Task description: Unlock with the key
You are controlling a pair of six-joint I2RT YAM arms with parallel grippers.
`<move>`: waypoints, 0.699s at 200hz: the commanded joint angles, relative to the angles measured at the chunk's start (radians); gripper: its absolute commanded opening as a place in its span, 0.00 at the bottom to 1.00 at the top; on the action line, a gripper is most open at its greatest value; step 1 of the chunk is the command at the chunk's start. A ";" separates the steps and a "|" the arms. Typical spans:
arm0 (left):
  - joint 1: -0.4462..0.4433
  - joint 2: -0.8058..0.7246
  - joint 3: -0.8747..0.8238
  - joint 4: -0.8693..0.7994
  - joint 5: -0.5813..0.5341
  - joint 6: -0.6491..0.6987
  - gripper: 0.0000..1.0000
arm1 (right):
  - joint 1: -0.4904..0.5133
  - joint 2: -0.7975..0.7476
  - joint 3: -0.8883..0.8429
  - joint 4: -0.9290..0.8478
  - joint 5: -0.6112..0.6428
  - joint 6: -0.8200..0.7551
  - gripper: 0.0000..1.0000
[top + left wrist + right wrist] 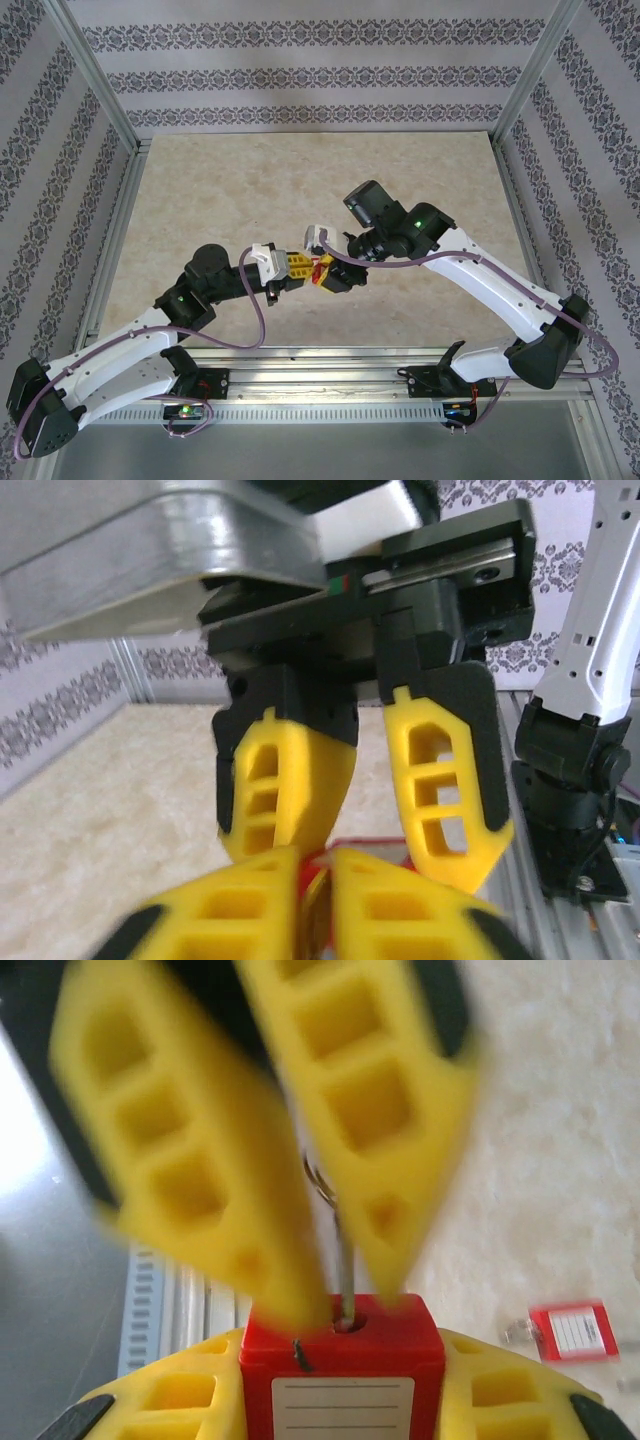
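Two grippers cooperate: right gripper (342, 1405) clamps the lock (340, 1338) at 6 o'clock to steady it, left gripper (330, 1272) at 12 has its fingers slightly open around the inserted key (346, 1278).

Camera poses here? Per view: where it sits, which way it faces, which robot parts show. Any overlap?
Top external: above and behind the bases, facing down at the beige marbled table; both arms, left gripper, right gripper.
Left wrist: faces the right gripper head-on; own yellow fingers at bottom.
Right wrist: faces along own fingers clamping the red boxy plastic padlock, slim metal key inserted.
Shared: both wrist views show the padlock.
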 commanded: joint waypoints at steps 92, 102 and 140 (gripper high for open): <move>-0.025 -0.360 -0.049 -0.188 -0.177 -0.410 1.00 | 0.042 -0.040 -0.028 0.108 0.183 -0.196 0.00; -0.025 -0.368 -0.041 -0.226 -0.190 -0.520 1.00 | 0.054 -0.043 -0.035 0.110 0.235 -0.228 0.00; -0.022 -0.237 0.001 -0.348 -0.160 -0.917 1.00 | 0.093 -0.051 -0.081 0.169 0.424 -0.327 0.00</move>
